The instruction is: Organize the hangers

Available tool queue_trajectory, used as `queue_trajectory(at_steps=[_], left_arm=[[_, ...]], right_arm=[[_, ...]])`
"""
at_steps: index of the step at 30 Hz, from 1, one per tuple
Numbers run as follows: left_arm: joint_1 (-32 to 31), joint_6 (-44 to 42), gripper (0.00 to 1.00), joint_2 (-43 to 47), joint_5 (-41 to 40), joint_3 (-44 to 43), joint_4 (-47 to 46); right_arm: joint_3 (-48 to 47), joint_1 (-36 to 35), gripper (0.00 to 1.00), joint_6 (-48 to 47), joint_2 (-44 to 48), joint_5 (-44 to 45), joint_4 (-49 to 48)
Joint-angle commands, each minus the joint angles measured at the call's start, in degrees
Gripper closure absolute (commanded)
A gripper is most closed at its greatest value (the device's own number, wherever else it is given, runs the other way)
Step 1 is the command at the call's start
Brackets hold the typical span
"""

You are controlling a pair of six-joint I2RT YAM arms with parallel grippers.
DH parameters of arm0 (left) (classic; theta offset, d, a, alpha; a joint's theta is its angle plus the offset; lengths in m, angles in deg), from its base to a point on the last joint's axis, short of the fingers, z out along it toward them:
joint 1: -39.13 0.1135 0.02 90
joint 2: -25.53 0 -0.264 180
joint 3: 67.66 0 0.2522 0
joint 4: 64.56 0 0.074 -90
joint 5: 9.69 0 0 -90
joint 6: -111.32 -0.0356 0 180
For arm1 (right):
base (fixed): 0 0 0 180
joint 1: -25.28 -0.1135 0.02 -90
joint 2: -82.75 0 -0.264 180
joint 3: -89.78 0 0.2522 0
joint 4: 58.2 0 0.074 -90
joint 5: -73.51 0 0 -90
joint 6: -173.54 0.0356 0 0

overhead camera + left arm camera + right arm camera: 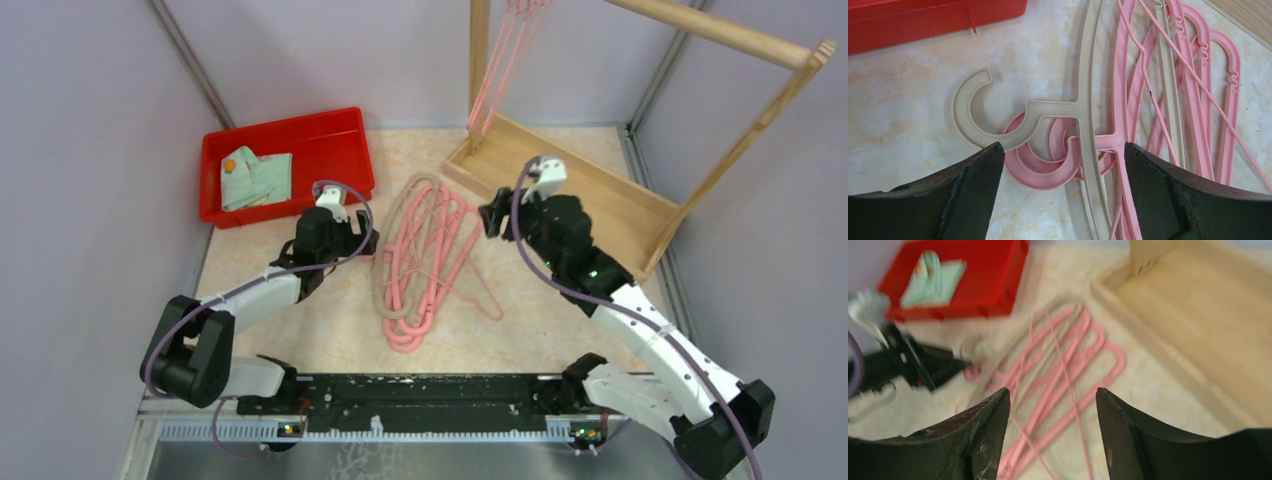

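A pile of pink hangers with a pale beige hanger on top lies flat on the table's middle. Some pink hangers hang from the wooden rack. My left gripper is open and empty, just left of the pile; in the left wrist view the beige hook and pink hooks lie between and beyond its fingers. My right gripper is open and empty, raised at the pile's right edge; the right wrist view is blurred and looks down on the pink hangers.
A red bin holding a pale green folded cloth stands at the back left. The rack's wooden base tray sits at the back right. Grey walls close in at the left, right and back.
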Motion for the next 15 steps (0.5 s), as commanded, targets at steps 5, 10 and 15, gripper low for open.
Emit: queue_trajectory(at_steps=[5, 10, 15], left_arm=[[-0.02, 0.76, 0.06, -1.07, -0.07, -0.69, -2.35], [0.03, 0.84, 0.06, -1.16, -0.03, -0.59, -2.45], [0.05, 1.31, 0.06, -1.49, 0.75, -0.19, -3.01]], right_arm=[[11.67, -14.39, 0.40, 0.28, -5.91, -3.54, 0.82], [14.39, -15.92, 0.41, -3.05, -14.07, -10.99, -4.07], [15.23, -15.88, 0.42, -5.66, -20.40, -11.89, -6.12]])
